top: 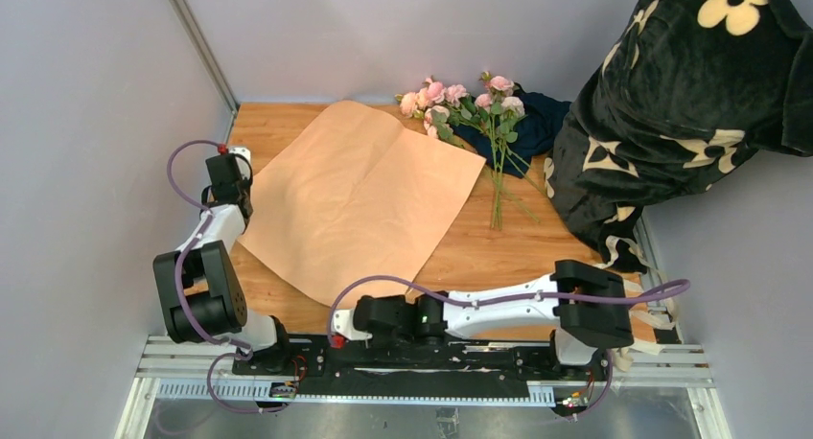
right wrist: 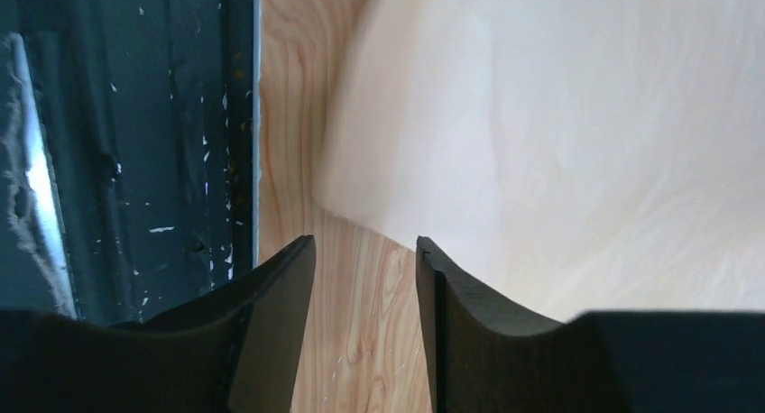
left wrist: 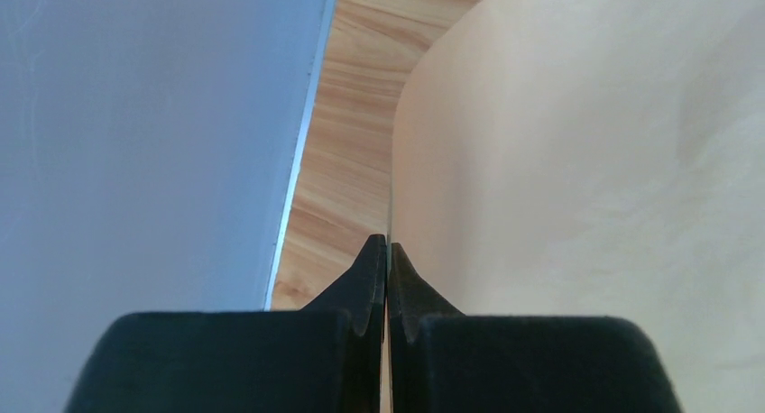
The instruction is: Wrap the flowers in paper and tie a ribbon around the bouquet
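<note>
The paper (top: pixel 360 195) lies spread on the wooden table, tan side up, slightly bowed. My left gripper (top: pixel 238 166) is at its left edge. In the left wrist view the left gripper (left wrist: pixel 388 246) is shut on the thin edge of the paper (left wrist: pixel 586 160), which runs down between the fingers. The right gripper (top: pixel 353 316) lies low by the near corner of the sheet. Seen from its own wrist, this gripper (right wrist: pixel 365 251) is open with only bare wood between its fingers, and the paper (right wrist: pixel 559 115) is just beyond. The pink flowers (top: pixel 470 108) lie at the back, stems toward me. The ribbon is at the near right.
A dark navy cloth (top: pixel 537 123) lies under the flower heads. A black fabric with cream flower prints (top: pixel 671 103) fills the back right. A grey wall (left wrist: pixel 135 142) stands close on the left. The black mounting rail (right wrist: pixel 135 160) runs along the near edge.
</note>
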You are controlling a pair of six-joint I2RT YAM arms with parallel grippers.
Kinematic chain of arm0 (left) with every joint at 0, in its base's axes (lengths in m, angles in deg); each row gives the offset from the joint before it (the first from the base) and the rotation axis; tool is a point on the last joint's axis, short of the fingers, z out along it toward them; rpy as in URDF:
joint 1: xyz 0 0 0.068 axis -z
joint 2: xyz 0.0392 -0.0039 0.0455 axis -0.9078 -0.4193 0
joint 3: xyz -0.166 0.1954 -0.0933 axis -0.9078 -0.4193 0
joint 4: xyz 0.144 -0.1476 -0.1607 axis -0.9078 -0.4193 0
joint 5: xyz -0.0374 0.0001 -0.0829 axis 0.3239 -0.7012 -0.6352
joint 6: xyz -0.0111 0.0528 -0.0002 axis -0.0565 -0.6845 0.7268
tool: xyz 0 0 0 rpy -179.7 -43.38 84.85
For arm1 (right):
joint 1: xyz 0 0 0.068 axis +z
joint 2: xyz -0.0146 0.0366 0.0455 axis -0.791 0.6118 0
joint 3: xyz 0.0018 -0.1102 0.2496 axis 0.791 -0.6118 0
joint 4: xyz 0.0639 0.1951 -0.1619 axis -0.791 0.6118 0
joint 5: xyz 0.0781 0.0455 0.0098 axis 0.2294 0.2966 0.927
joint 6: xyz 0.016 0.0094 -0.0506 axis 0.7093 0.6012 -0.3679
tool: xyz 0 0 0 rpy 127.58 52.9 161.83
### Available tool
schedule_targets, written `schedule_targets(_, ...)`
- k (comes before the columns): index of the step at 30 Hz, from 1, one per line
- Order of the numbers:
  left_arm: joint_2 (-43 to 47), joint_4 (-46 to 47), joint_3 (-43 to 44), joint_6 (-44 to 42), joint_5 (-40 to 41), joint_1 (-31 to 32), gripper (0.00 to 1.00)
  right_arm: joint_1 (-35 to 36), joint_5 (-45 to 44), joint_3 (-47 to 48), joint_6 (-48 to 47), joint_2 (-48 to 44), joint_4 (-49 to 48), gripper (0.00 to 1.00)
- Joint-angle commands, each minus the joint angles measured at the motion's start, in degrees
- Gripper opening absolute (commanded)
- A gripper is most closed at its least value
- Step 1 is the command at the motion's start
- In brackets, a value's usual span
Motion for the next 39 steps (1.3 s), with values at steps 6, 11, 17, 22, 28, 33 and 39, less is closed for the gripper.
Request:
schedule_targets(6,-3.2,1.5,0.0,-3.2,-4.1,-0.4,0.00,-43.0,11.8,-1.5,35.3,-26.8,0.9,0.44)
schedule_targets(11,-2.3,-10.6,7.4,-2.3,0.2,-0.4,0.99,-61.8,8.7,1.7,36.9,-19.3,4.2,0.39)
schedule_targets(17,8.9,-17.5,11.5,-6.9,-3.1,-0.1,1.00,-71.4,10.6,13.3,34.9,-2.9,6.5,0.35)
schedule_targets(22,10.1,-28.2,16.3,-9.0,-8.5,3.0,1.00,-74.4,12.5,23.7,34.9,11.4,7.6,0.32)
schedule_targets(28,8.8,-29.4,15.8,-9.8,-7.9,7.0,1.00,-75.4,10.1,32.2,33.4,21.9,10.5,0.21)
schedule_targets(33,6.8,-29.6,16.4,-9.2,-7.3,8.2,1.00,-75.6,5.2,32.9,32.7,24.1,10.6,0.19)
schedule_targets(39,6.4,-29.6,16.1,-9.1,-7.7,8.9,1.00,-75.5,3.6,33.2,31.2,24.5,11.2,0.21)
